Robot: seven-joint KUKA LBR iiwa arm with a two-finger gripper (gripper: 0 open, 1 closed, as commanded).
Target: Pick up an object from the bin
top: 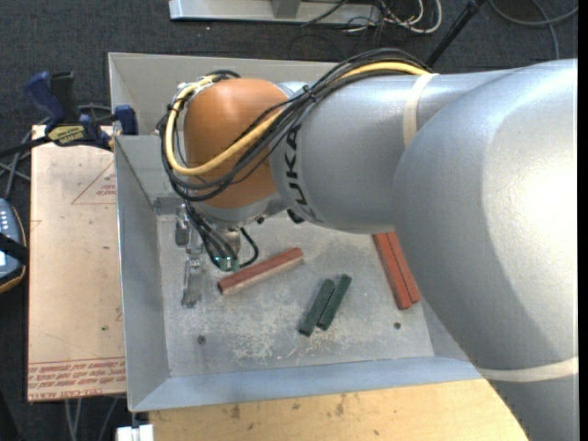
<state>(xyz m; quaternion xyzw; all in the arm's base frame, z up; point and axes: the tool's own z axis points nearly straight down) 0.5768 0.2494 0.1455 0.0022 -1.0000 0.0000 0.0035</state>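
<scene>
1. Position: the hand [194,288] hangs low at the 9 o'clock side of the bin [142,274], beneath the arm's orange cover [230,136] and close to the left wall. Contact with the bin floor cannot be confirmed.
2. Nearest thing: a reddish-brown bar [261,271] lies flat on the bin floor, just beside the hand at its 3 o'clock. The long axis runs from 8 o'clock to 2 o'clock, and the 8 o'clock end is the one next to the hand.
3. Governing relation: the bar sits beside the hand, not beneath it, and nothing is seen in the grip.
4. Hand state: I cannot tell whether it is apart or together, as wrist hardware and cables mask it.
5. Other contents: a pair of dark green bars [324,303] lie side by side at 4 o'clock from the hand, well apart from it. Two red bars lie side by side farther off at 3 o'clock, their upper ends hidden under the arm.
6. Assessment: the pick is not yet made. In my judgement, taking the reddish-brown bar calls for a shift toward 3 o'clock, with the grip set across that 8-to-2 axis
</scene>
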